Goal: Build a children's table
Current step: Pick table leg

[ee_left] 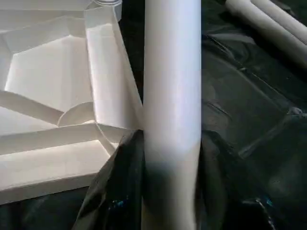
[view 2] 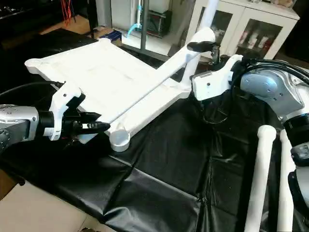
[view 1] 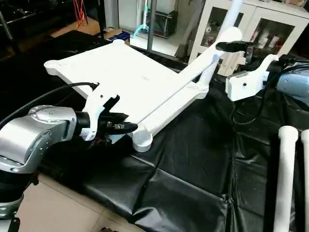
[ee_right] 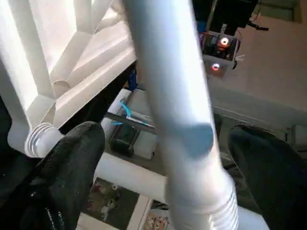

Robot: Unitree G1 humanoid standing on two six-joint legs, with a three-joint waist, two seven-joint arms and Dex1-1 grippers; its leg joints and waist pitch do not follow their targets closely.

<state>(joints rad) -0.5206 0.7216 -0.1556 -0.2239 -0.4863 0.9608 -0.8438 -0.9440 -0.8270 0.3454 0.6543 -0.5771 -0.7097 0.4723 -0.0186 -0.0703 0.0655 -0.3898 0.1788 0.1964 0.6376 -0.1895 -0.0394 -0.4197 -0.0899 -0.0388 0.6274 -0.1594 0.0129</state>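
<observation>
Left gripper point(view 1: 126, 126): closed on the near, narrow end of a leg point(view 1: 169, 99), pinning it at the tabletop's near corner, apparently to steady the tube.
Right gripper point(view 1: 231, 47): fingers point(ee_right: 72, 163) spread wide on either side of the same leg's far end, touching nothing, so the hold looks released or not yet taken.
Leg: lies slantwise along the tabletop's right edge, rising toward the far right.
Tabletop point(view 1: 111, 67): tilted on the black sheet point(view 1: 183, 179), ribbed underside seen by the wrist cameras.
Spare legs point(view 1: 287, 179): parked on the sheet at near right, close together.
Cabinet point(view 1: 270, 24): behind, far right.
</observation>
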